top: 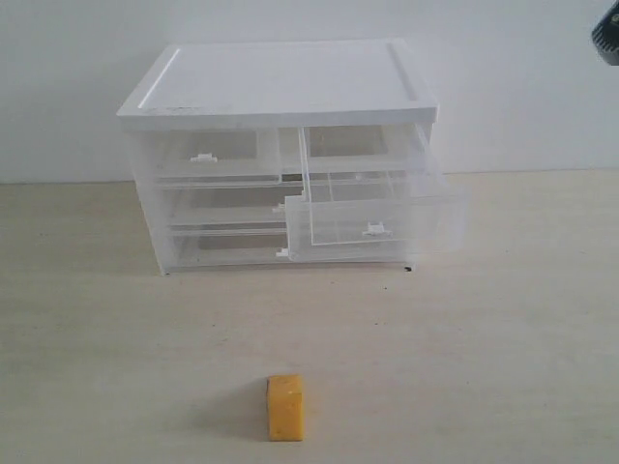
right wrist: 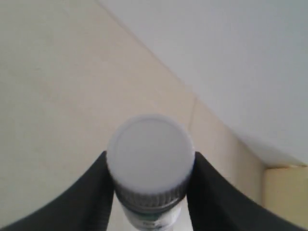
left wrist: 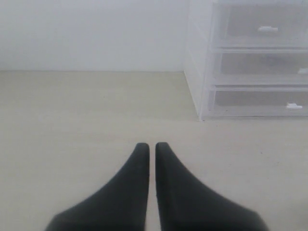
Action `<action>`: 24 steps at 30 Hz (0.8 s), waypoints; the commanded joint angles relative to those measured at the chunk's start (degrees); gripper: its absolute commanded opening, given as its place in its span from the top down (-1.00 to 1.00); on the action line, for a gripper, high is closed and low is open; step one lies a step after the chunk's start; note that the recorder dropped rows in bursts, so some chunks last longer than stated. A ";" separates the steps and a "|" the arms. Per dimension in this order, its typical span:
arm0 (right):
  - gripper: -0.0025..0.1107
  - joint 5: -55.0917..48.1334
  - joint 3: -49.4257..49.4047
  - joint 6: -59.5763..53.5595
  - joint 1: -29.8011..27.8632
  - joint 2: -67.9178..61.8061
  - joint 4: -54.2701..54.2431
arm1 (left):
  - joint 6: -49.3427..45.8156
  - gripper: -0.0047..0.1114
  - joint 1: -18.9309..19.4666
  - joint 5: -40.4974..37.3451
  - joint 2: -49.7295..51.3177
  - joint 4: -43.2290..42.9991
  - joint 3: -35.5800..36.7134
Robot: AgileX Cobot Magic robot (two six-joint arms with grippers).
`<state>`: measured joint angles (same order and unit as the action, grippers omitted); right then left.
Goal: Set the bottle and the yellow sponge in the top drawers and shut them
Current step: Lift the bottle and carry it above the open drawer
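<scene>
Within the right hand (right wrist: 149,166), the bottle (right wrist: 150,151) sits clamped.

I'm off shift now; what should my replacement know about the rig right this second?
Left hand: shut, empty, over the table beside the cabinet.
Right hand: shut on the bottle, just below its cap.
Sponge: on the table in front of the cabinet.
Done: right top drawer open; left top drawer shut.
Left: bottle and sponge into the top drawers, then close them.
</scene>
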<state>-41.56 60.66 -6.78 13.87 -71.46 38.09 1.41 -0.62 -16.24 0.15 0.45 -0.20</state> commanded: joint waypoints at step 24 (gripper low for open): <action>0.96 -6.90 21.23 -3.89 -0.14 -17.92 -75.36 | 0.48 0.84 0.10 0.39 -0.15 -0.09 0.20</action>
<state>-52.78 81.10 -15.97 13.87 -87.62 -35.65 1.41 -0.62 -16.24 0.15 0.45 -0.20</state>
